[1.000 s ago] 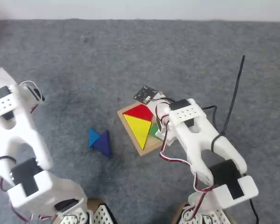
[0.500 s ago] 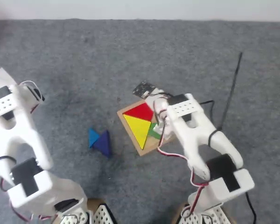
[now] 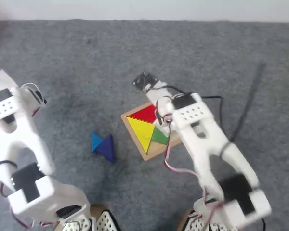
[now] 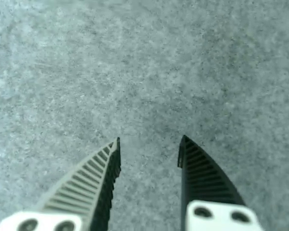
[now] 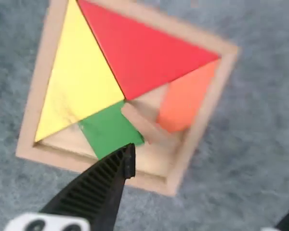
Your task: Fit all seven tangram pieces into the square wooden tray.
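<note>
surface: fuzzy grey carpet (image 3: 86,62), with a pale wall (image 3: 144,8) along its far edge
tray (image 3: 133,138): about mid-carpet, sitting cornerwise. red (image 3: 144,115), yellow (image 3: 142,131), green (image 3: 159,136) and orange (image 5: 185,98) are inside, with a bit of bare wood between green and orange
loose bits: blue (image 3: 96,141) and purple (image 3: 107,147) triangles, touching, on the carpet left of the tray
left gripper (image 4: 150,139): over bare carpet, jaws apart
right gripper (image 5: 202,178): over the tray, jaws wide apart, one fingertip just by green

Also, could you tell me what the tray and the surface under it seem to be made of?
The tray looks like bare, matt wood: pale tan, without shine. The surface seems to be grey felt or short carpet, going by its fuzzy, mottled texture.
</note>
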